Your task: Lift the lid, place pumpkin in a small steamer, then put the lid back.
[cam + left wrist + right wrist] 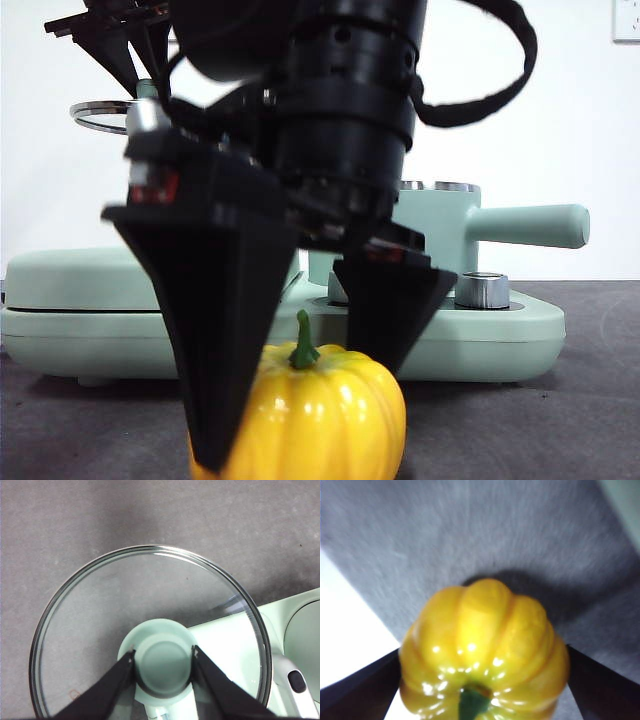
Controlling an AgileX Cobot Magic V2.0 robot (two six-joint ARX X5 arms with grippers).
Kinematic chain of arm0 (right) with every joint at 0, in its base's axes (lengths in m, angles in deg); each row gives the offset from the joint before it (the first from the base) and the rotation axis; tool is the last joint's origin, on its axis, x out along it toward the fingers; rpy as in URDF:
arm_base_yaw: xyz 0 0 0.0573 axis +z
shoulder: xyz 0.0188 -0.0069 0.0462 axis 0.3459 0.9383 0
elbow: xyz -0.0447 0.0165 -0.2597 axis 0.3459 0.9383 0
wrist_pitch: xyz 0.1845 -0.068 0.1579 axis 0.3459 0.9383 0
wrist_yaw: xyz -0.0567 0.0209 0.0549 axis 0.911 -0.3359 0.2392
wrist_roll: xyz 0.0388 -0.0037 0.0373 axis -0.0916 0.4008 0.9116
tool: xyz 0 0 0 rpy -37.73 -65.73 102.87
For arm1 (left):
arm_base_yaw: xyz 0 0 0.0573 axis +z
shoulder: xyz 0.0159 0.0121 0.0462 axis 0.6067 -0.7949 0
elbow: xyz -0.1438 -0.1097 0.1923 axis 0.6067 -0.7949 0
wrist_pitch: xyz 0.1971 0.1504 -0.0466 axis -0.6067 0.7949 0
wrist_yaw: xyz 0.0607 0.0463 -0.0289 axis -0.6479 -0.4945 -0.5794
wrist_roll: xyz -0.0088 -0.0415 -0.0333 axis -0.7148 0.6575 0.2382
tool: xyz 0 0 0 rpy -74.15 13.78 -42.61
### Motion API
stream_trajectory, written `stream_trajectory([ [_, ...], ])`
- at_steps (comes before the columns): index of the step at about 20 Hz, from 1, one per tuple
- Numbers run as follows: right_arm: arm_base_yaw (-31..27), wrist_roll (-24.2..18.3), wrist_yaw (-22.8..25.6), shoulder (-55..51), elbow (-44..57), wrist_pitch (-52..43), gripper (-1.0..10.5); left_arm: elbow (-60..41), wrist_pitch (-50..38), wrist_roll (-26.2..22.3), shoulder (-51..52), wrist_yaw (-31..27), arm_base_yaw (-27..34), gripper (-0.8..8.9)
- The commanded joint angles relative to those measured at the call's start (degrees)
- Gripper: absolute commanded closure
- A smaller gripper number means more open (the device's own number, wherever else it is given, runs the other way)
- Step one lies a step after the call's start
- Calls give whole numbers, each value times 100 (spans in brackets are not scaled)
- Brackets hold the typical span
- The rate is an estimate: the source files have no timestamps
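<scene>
Right gripper: came in from above in the front view, big and dark; jaws spread about as wide as the pumpkin, one down each flank. Contact with the skin could not be judged; in the right wrist view the black jaws sat right against both sides.
Pumpkin: glossy yellow, ribbed, green stem up; stood low in the foreground on the dark grey table, in front of the base appliance. Also filled the right wrist view, blurred, shadow behind it.
Left gripper: pinched the mint-green knob of the lid, one jaw on each side, pressed to it.
Lid: round glass, steel rim, held in the air; grey table seen through the glass, and part of the base appliance. In the front view only a rim arc showed, high at upper left.
Small steamer: mint-green pot on the base appliance, behind the right gripper; steel rim uncovered; long handle pointed right.
Open room: bare table right of the pumpkin; clear air above the pot's handle.
Edges: a pale strip beside the table's grey cover in the right wrist view, near the pumpkin.
</scene>
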Motion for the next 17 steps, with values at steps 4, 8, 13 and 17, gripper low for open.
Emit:
stream_trajectory([
  [4, 87, -24, -74, 146, -101, 17, 528, 181, -122, 2, 59, 2, -15, 798],
  [8, 48, -22, -114, 146, -101, 39, 669, 179, -103, 4, 59, 4, -17, 798],
  [13, -164, -144, -319, 133, -654, 905, 669, 179, -101, 2, 59, 4, 11, 798],
  [17, -673, -313, -133, 136, -2135, 2048, 669, 179, -103, 2, 59, 4, 33, 798],
])
